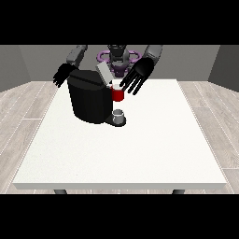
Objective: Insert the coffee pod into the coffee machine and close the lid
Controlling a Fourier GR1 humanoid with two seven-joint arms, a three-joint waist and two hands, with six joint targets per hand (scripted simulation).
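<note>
Both arms forward, hand at the view's right [140,73] and hand at the view's left [62,74] with fingers spread.

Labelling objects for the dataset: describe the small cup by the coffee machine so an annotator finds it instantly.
On the white table stands a black coffee machine. The cup sits on the machine's low base at its right, under the red part. It is small and grey, unlike its black and red neighbours.

Black coffee machine [88,100] upright on table's far side, grey lid [103,73] raised, tilted; pod not discernible.
</note>
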